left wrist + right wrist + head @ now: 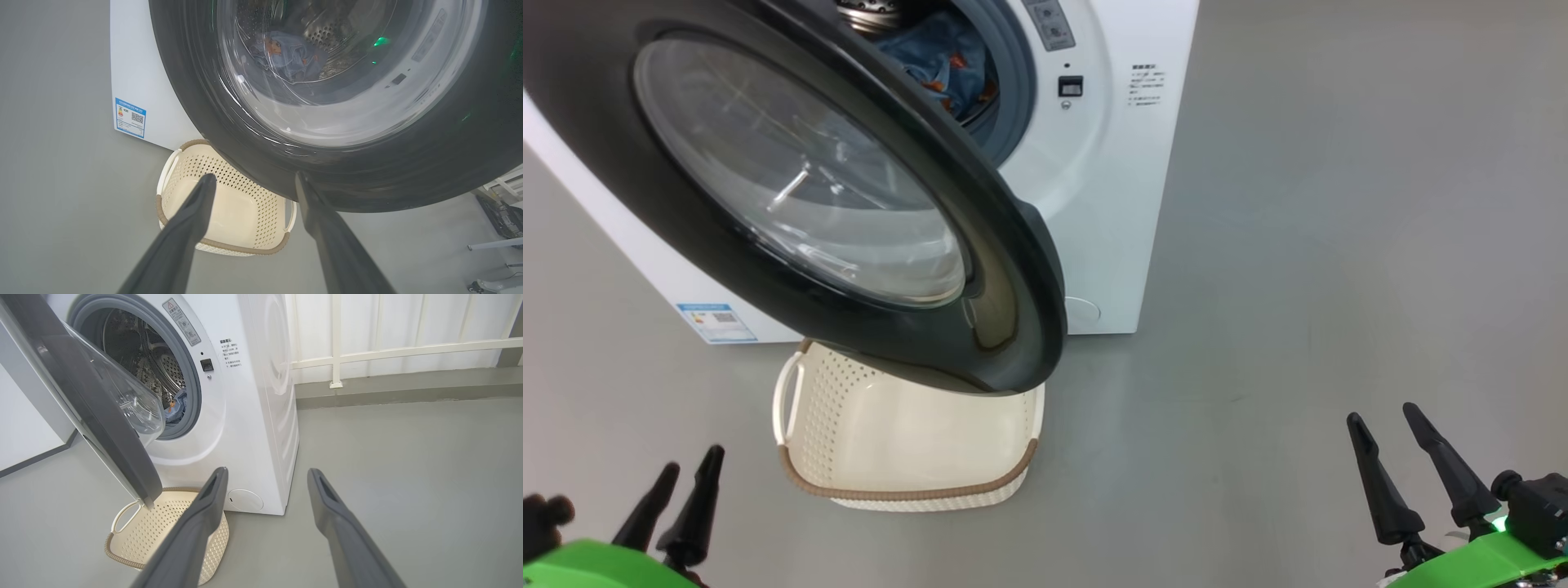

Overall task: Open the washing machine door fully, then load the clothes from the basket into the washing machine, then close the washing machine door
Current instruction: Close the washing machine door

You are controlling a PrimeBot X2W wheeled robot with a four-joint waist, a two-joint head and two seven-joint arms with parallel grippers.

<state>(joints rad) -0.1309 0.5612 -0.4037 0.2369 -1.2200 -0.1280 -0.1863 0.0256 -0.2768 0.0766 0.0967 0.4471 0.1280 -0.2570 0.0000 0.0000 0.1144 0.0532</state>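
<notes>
Both end effectors sit low in the head view, well short of the machine and touching nothing. The left end effector (pixel 694 458) is at the lower left, its two dark fingers spread wide with nothing between them. The right end effector (pixel 1382 412) is at the lower right, also spread wide and holding nothing.

The washing machine (pixel 1111 163) stands on the grey floor (pixel 1298 245) ahead of them. The washing machine door (pixel 792 188) is swung out toward the camera, so its black rim and clear bowl stand between the left end effector and the drum opening. The clothes (pixel 939 61) lie inside the drum behind the grey gasket, far from both end effectors. In the left wrist view they show through the door's glass.

The basket (pixel 907 494) rests on the floor just in front of the machine, under the door's lower edge. It is ahead of the left end effector and nearer to it than to the right one, and its pale inner bottom lies bare. In the left wrist view the left fingers (pixel 192 216) frame the basket. One fingertip overlaps the door's rim in that picture, though the head view shows them well apart. In the right wrist view the door and basket lie left of the fingers.
</notes>
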